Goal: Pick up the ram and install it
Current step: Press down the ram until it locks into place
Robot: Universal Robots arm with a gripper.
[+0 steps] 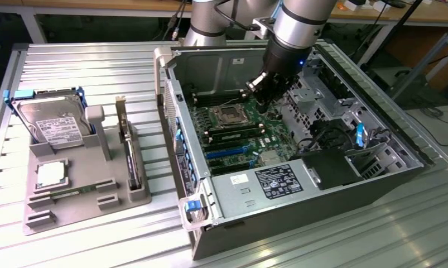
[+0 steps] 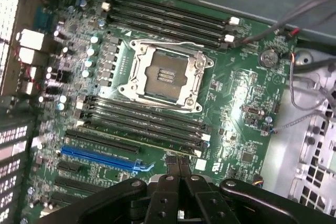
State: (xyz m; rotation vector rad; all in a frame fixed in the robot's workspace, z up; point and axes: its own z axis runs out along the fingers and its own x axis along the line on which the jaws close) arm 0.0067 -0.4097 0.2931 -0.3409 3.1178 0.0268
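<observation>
Closest to the exterior camera stands the open computer case [image 1: 298,184], lying on its side on the ribbed metal worktop [image 1: 75,245], with its silver-grey metal housing [image 1: 283,178] at the near end and the green motherboard [image 1: 242,134] exposed inside. Above the far part of the board the robot arm [image 1: 302,22] reaches down into the case, and its end effector [image 1: 263,96] hangs just over the board beside the empty processor socket [image 1: 227,114]. From the wrist view the end effector [image 2: 179,167] has its two black fingers [image 2: 173,169] pressed together, fully closed, with nothing visibly held between them; their tips sit just above the bank of black memory slots [image 2: 142,121] on the near side of the socket [image 2: 163,77]. One slot at the edge of that bank carries a thin greenish strip that looks like a seated ram [image 2: 131,141] stick, lying right beside the fingertips, though whether it is fully pressed home cannot be told. A second bank of slots [image 2: 168,19] lies on the far side of the socket, and a blue expansion slot [image 2: 100,157] runs alongside the near bank. On the exterior view's left, well apart from the case, a grey parts holder [image 1: 82,195] rests on the worktop with a hard drive [image 1: 52,123] standing in it, a square silver processor chip [image 1: 51,174] lying flat, and an expansion card [image 1: 127,151] standing on edge.
</observation>
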